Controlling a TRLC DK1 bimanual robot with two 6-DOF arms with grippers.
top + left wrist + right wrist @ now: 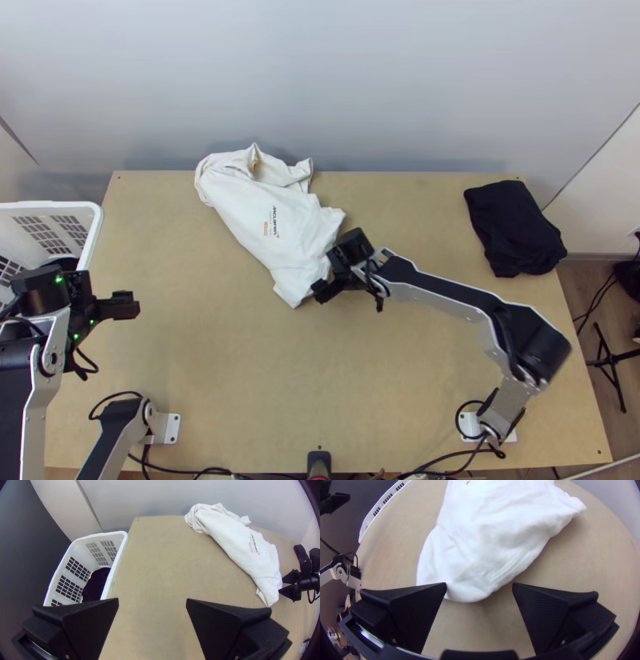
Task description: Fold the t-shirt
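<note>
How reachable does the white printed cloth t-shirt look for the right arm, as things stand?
Probably yes. The right gripper, two flat black fingers spread apart, is right at the near end of the t-shirt, and I see nothing lying between them.

Small lettering [254, 543], on white t-shirt [230, 535]
</note>
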